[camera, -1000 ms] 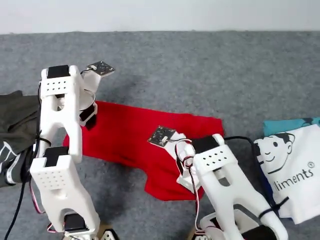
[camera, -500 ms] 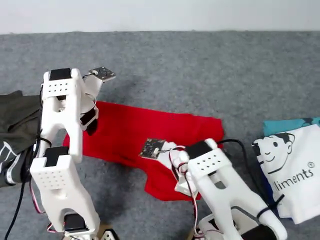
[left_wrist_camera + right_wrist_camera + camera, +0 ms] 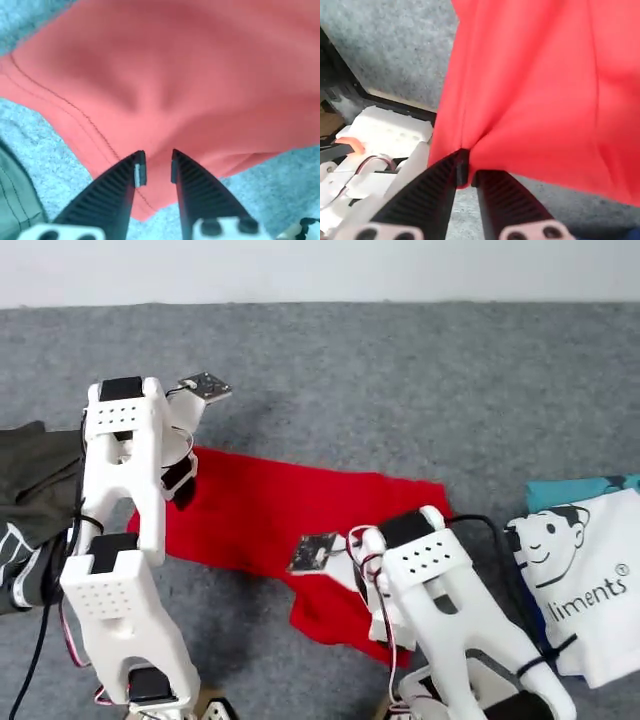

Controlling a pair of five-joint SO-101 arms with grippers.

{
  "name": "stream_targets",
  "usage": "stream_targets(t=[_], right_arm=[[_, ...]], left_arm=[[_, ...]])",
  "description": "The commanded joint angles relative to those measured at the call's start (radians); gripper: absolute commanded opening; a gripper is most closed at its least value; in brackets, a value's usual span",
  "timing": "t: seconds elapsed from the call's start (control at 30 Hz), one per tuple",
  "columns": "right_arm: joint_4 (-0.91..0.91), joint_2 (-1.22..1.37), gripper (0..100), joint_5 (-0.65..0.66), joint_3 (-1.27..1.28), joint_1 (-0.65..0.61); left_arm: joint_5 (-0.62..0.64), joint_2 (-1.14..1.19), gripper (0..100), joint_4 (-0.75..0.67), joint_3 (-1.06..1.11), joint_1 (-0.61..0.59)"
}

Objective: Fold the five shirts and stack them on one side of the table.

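A red shirt [image 3: 260,510] lies spread across the middle of the grey table [image 3: 400,380]. The left arm [image 3: 125,450] stands over the shirt's left edge. In the left wrist view my left gripper [image 3: 155,167] is part open and empty over the red shirt [image 3: 200,75] near its stitched hem, with the cloth flat beneath its fingertips. The right arm [image 3: 430,560] is over the shirt's front right part. My right gripper [image 3: 466,172] is shut on a fold of the red shirt [image 3: 545,75], which hangs lifted off the table.
A dark green shirt [image 3: 30,480] lies crumpled at the left edge, close to the left arm. At the right edge a white printed shirt [image 3: 580,570] rests on a teal one [image 3: 570,490]. The right arm's base [image 3: 380,135] sits beside the lifted cloth.
The right gripper has drawn the shirt's front right part toward the front, and that edge now sits lifted and bunched. The left arm has hardly moved.
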Motion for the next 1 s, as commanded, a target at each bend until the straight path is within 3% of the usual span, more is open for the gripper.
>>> stream_targets(t=[0.0,0.13,0.27,0.33,0.53,0.7,0.83,0.97], right_arm=[[-0.059,-0.021,1.1,0.009,0.071,-0.065],[-0.113,-0.021,3.8,-0.041,0.135,-0.11],[-0.128,-0.022,18.4,-0.135,0.133,-0.105],[-0.125,-0.022,20.2,-0.138,0.11,-0.079],[-0.088,-0.022,20.3,-0.135,-0.115,0.173],[-0.191,0.001,20.4,-0.141,-0.302,0.39],[-0.36,0.088,20.4,-0.164,-0.311,0.476],[-0.538,0.275,20.4,-0.232,-0.316,0.483]], left_arm=[[0.014,-0.068,9,0.006,0.001,0.008],[0.012,-0.072,9,0.038,-0.001,0.002],[0.012,-0.072,9,0.038,0.001,-0.025],[0.012,-0.072,9,0.038,0.004,-0.037],[-0.025,-0.061,9,0.038,0.03,-0.081],[-0.023,-0.066,9,0.037,0.028,-0.081],[-0.023,-0.066,9,0.037,0.028,-0.066],[-0.021,-0.063,9,0.037,0.028,-0.028]])
